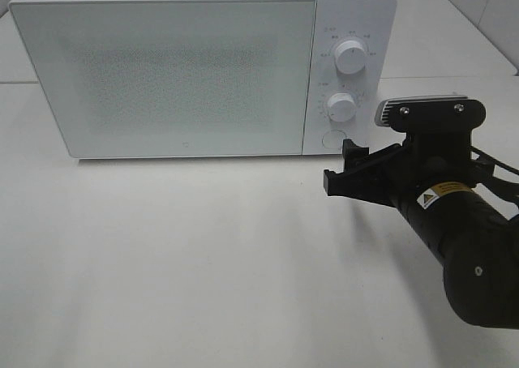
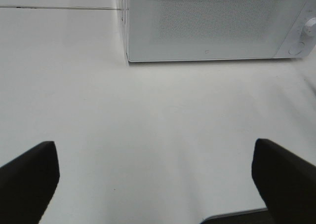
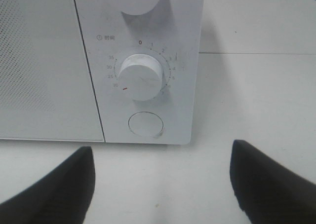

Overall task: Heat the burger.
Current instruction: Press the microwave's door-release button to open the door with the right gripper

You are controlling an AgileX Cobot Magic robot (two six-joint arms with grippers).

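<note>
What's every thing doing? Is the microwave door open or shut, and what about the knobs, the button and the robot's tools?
Microwave door, shut.
Upper knob, setting too small to read.
Lower knob, red mark turned away from 0.
Round button, untouched.
Left tool, open, empty.
Right tool, open, empty, facing the button.
Burger, not in view.

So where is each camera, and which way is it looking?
High camera: above the table, looking down at the shut microwave; shows the right arm and the open right gripper.
Left wrist: rides behind the left gripper, low, facing the microwave's door; shows that gripper, open.
Right wrist: rides behind the right gripper, close to the knob and button; shows its fingers.
Shared: all three see the button.
</note>
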